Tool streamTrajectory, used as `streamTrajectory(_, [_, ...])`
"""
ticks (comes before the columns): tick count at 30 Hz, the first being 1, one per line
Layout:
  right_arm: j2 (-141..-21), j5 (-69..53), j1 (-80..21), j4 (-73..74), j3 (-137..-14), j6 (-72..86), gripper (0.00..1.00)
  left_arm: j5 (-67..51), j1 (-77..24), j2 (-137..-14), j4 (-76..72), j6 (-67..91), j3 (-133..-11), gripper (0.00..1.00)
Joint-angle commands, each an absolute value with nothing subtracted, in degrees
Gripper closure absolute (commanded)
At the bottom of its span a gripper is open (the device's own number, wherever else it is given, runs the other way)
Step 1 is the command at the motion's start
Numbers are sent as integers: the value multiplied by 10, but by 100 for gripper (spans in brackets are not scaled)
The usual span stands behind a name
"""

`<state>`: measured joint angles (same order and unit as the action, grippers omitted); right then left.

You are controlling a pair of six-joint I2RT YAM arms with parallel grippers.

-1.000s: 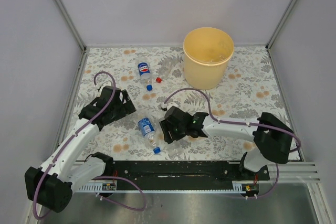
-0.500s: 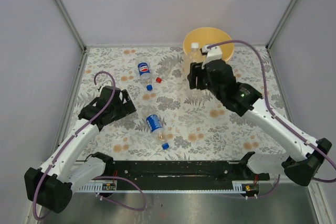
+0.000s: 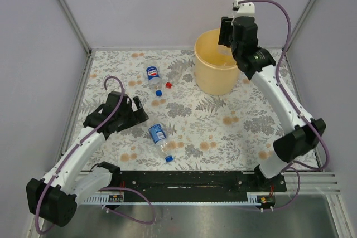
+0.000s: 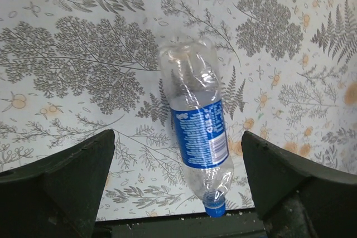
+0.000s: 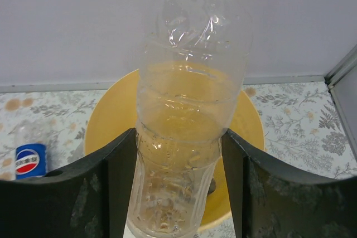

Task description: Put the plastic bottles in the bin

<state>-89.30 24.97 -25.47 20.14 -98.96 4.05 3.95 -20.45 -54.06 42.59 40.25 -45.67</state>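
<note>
"Ready to drop?"

"Nearly. The right gripper [image 5: 178, 137] clamps the clear bottle [image 5: 192, 82] above the bin [image 3: 215, 79], upper right. I'd centre it over the mouth first. The left gripper [image 4: 177, 137] gapes wide over the labelled bottle [image 4: 199, 135]."

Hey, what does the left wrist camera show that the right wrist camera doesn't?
Only the left wrist view: a blue-labelled bottle with a blue cap, lying on its side between the open fingers of the left end effector, untouched. Only the right wrist view: a plain clear bottle gripped by the right end effector, in front of the yellow bin, plus a second labelled bottle at the left edge. Both: the floral table.
</note>
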Motion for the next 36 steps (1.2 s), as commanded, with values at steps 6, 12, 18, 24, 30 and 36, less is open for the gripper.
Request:
streamTrajectory(6, [-1022,287,-229,249,-1146,4,7,-25,-203,-545,400,386,-436,1])
streamTrajectory(12, [-980,265,-229,239,-1098,23,1,-3,-203,-576,415,401,-434,1])
streamTrajectory(18, [-876,196,-230,187,-952,75,1,-4,-241,-600,381,435,-420,1])
streamTrajectory(24, [-759,127,-235,121,-787,125,0,17,-272,-634,342,458,-417,1])
streamTrajectory(30, [-689,148,-240,92,-679,122,1,-31,-292,-686,249,470,-388,2])
streamTrajectory(36, [-667,151,-240,105,-628,133,1,-51,-308,-736,214,484,-384,14])
